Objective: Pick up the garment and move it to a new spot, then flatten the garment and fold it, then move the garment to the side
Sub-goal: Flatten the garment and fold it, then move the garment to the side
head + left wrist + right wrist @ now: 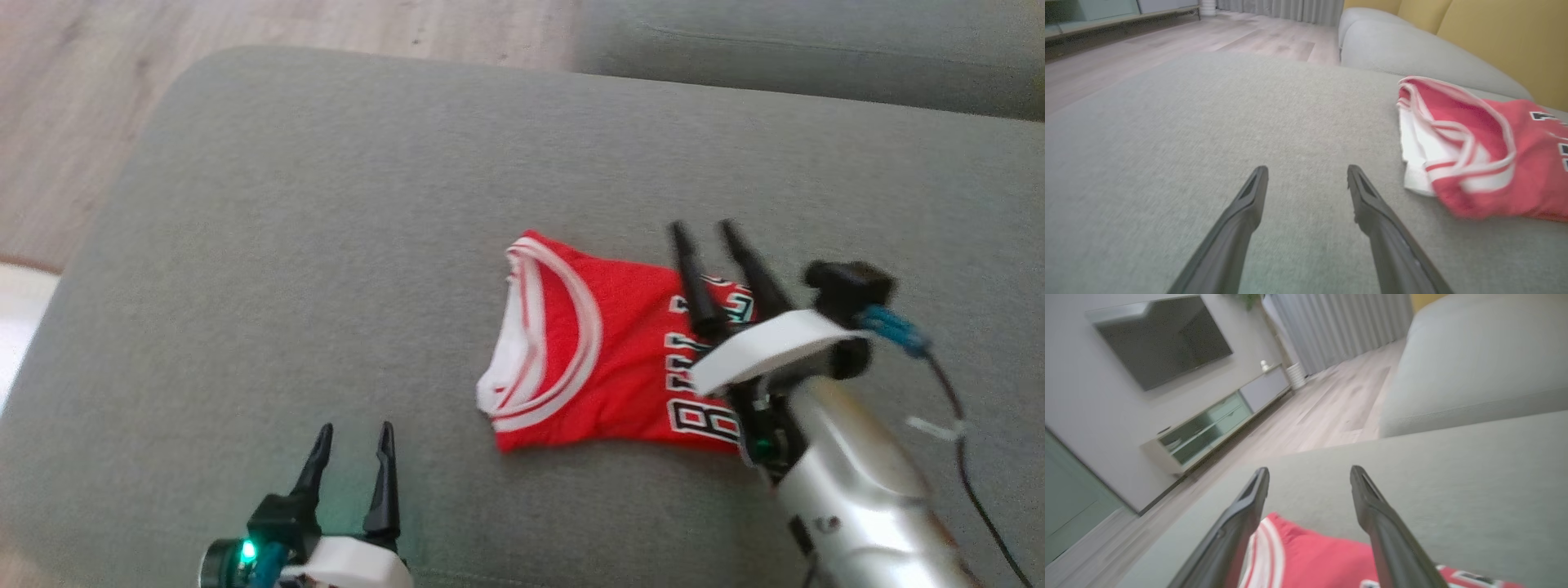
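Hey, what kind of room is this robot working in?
Most likely a home living room: a grey sofa with a red jersey on it, a wall-mounted TV above a low media cabinet, and wood flooring with curtains.

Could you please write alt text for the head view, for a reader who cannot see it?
A red basketball jersey with white trim and black lettering lies folded on a grey sofa cushion. The right pincer hangs open over the jersey's lettered end; the left pincer, also open, sits at the lower left over bare cushion, apart from the jersey.
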### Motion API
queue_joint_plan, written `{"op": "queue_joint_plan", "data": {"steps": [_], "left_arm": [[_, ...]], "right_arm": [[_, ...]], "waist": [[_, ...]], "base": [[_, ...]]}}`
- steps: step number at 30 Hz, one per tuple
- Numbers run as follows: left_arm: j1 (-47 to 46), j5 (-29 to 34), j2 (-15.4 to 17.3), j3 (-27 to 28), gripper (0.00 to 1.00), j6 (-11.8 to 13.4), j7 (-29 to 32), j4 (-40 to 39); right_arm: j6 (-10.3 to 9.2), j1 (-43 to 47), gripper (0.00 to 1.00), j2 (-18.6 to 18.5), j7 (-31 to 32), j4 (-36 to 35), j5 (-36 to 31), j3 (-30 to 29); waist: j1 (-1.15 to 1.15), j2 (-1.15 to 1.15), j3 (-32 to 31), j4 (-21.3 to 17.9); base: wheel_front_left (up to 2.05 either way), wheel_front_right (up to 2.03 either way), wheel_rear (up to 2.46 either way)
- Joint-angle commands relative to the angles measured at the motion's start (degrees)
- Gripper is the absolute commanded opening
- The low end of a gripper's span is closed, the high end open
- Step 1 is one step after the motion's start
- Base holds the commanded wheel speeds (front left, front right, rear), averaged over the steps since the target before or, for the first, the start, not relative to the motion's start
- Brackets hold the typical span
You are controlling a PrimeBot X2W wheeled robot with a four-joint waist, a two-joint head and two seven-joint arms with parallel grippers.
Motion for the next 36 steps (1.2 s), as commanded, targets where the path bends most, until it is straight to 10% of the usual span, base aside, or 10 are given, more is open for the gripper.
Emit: {"op": "queue_joint_plan", "data": {"steps": [1,15,36], "left_arm": [[-1.6,0.85,0.1,2.6,1.0,0.43,-0.47,-2.38],[-2.31,5.38,0.1,6.49,1.0,1.14,-0.47,-4.56],[-0.85,6.23,0.1,4.41,1.0,0.5,-0.47,-5.12]], "right_arm": [[0.19,1.74,1.0,0.7,-0.79,-2.76,-3.71,-4.46],[0.19,12.75,1.0,0.71,-0.8,-8.62,-21.73,-23.39],[0.19,8.92,1.0,0.71,-0.81,1.51,-21.45,-12.36]], "waist": [[0.0,0.0,-0.47,-2.96],[0.0,0.0,-1.9,-10.31],[0.0,0.0,0.16,-7.32]], "base": [[0.0,0.0,0.0],[0.0,0.0,0.0],[0.0,0.0,0.0]]}}
